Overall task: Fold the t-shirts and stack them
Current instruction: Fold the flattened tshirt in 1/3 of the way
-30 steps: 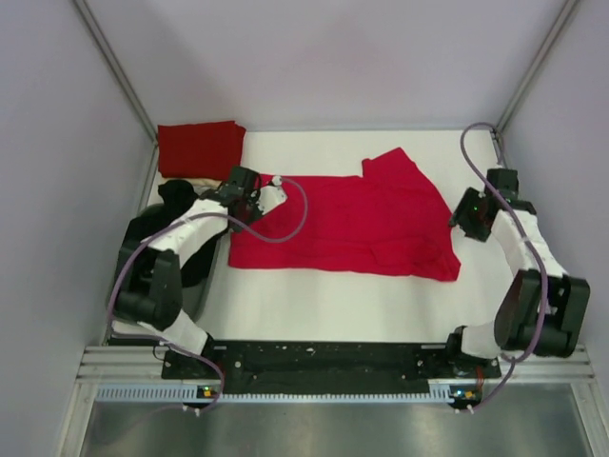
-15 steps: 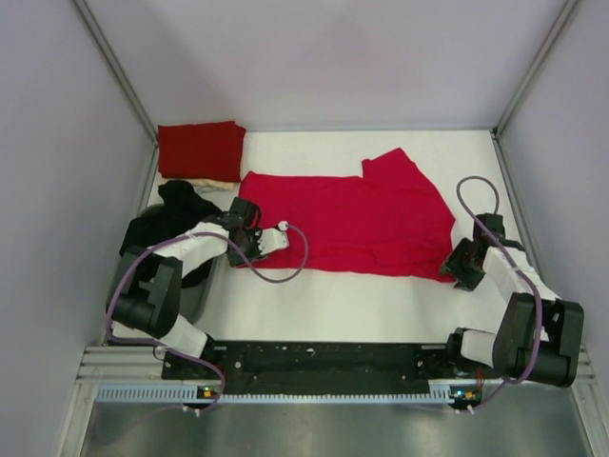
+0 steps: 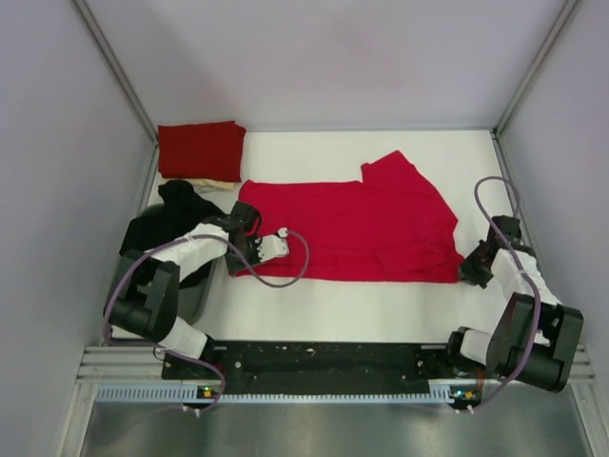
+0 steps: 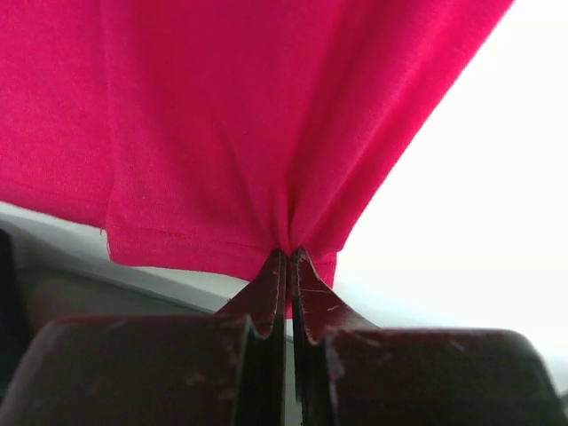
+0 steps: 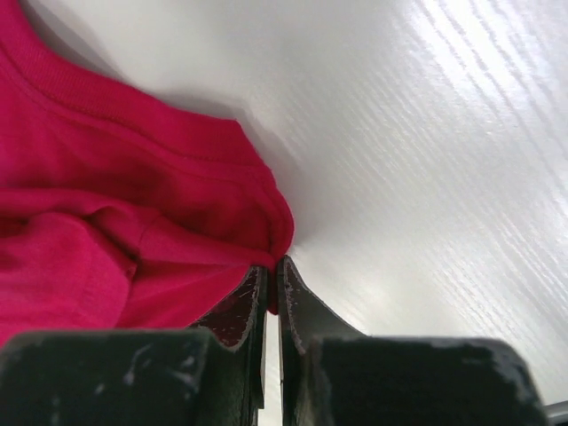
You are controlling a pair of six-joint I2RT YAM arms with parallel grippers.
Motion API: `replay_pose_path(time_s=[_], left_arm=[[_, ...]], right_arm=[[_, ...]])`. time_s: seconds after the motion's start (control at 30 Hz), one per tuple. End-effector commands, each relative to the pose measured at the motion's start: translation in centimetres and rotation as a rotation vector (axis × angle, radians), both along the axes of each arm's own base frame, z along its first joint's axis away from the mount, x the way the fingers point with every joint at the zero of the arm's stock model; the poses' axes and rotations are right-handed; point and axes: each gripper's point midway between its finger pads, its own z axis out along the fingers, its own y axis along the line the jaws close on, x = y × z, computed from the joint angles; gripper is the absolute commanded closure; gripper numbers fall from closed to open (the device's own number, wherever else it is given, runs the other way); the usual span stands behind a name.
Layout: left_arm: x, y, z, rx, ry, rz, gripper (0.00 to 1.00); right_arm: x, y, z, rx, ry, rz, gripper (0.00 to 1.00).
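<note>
- The left arm [image 3: 181, 249] is bent sharply at its elbow on the near left, and its forearm reaches right.
- The left gripper [image 3: 245, 255] [image 4: 288, 257] sits low, its jaws pressed together on a bunched fold of the red t-shirt [image 3: 352, 228].
- The right arm [image 3: 521, 281] is tucked back on the near right, and its forearm runs towards the far side.
- The right gripper [image 3: 468, 274] [image 5: 271, 266] points left, its jaws clamped on a hem of the same cloth.

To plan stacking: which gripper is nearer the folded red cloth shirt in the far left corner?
Left. The left gripper is just robot-side of the folded red shirt; the right gripper is far to its right.
</note>
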Motion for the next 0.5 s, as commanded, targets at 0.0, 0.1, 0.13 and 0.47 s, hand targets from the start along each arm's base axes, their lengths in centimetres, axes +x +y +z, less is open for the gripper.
replay_pose_path(time_s=[0.0, 0.1, 0.13, 0.47], left_arm=[[-5.7, -0.4, 1.0, -0.023, 0.182, -0.005, 1.00], [-7.5, -1.3, 1.0, -0.022, 0.208, -0.043, 1.00], [-7.4, -1.6, 0.9, -0.013, 0.191, -0.053, 1.00], [-10.6, -2.1, 2.2, -0.026, 0.224, -0.109, 1.00]], right_arm=[[-0.1, -2.2, 1.3, -0.062, -0.049, -0.079, 1.00], [-1.2, -3.1, 0.8, -0.060, -0.045, -0.186, 1.00], [-1.5, -3.0, 0.5, -0.028, -0.045, -0.217, 1.00], [-4.7, -4.0, 0.3, 0.137, -0.008, -0.450, 1.00]])
